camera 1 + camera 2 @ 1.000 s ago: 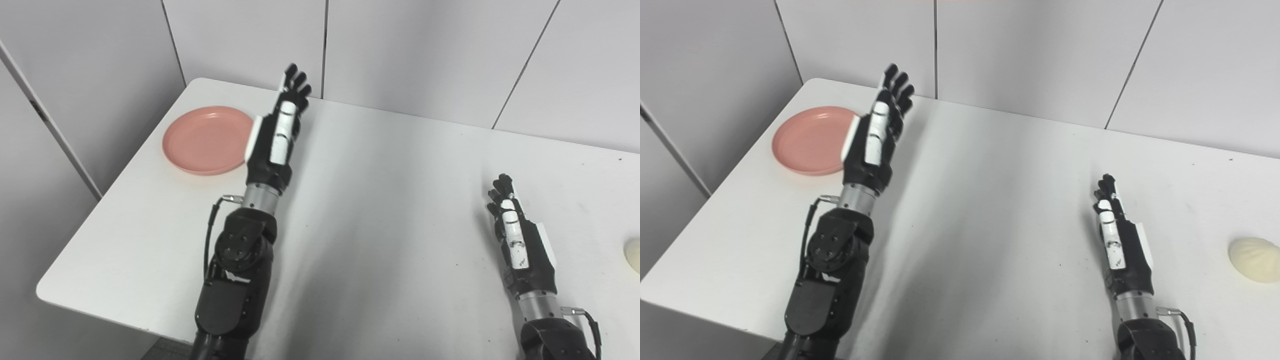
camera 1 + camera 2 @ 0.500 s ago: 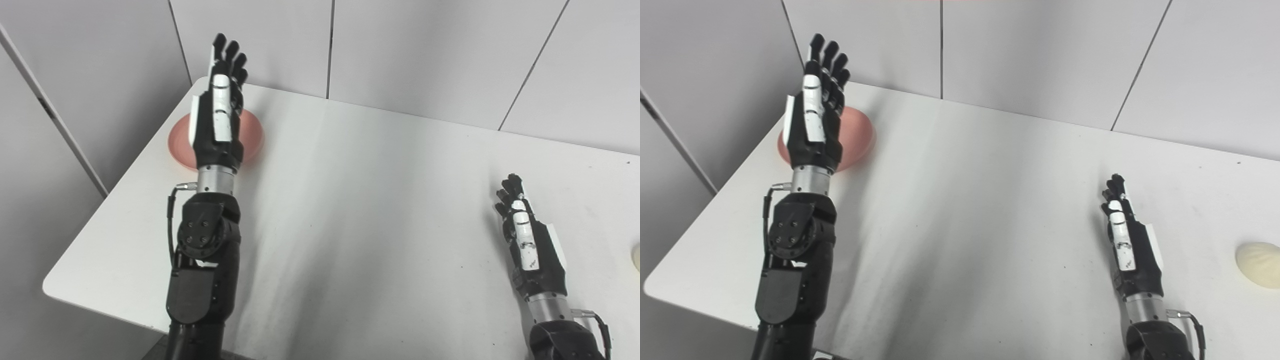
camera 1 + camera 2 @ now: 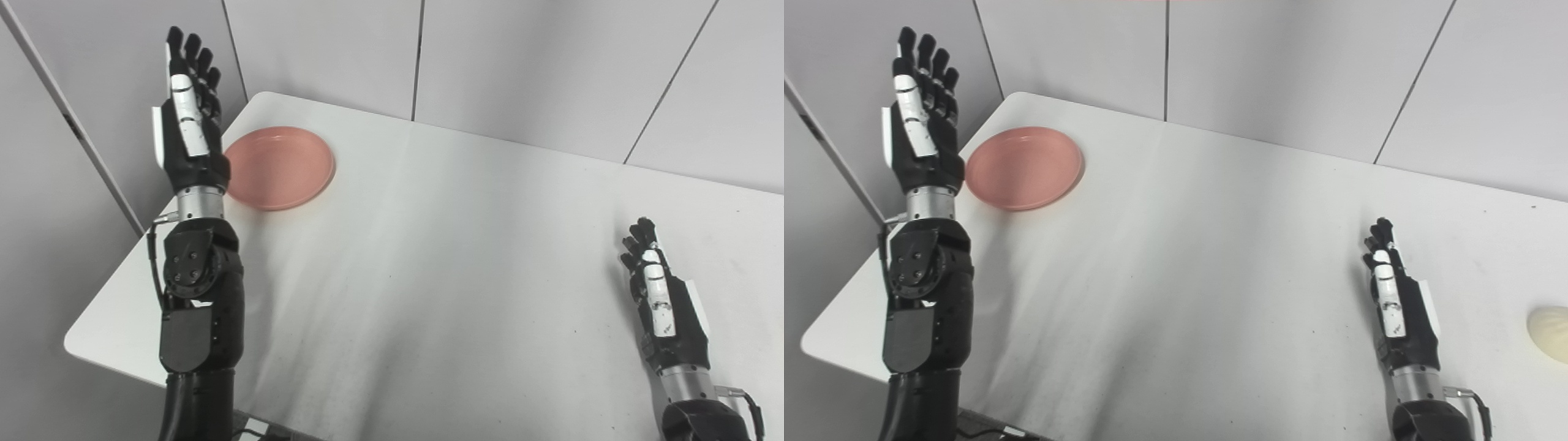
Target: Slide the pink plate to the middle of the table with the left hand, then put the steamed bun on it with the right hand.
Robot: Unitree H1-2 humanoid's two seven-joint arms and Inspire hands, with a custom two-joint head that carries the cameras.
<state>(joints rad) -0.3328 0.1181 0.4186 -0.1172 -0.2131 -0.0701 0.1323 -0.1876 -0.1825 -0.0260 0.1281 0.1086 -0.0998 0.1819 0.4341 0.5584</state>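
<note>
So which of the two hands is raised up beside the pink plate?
The left hand, fingers upright by the round pink plate. The right hand sits low, near the pale steamed bun.

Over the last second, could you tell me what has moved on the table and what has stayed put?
The left hand swung from the pink plate's right side, across it, to its left side, raised and open, holding nothing. The camera shifted slightly too. The plate lies unmoved in the table's far left corner, the right hand rests open, and the steamed bun is untouched.

Two side-by-side head cameras look down on one shared table (image 3: 429, 257).
</note>
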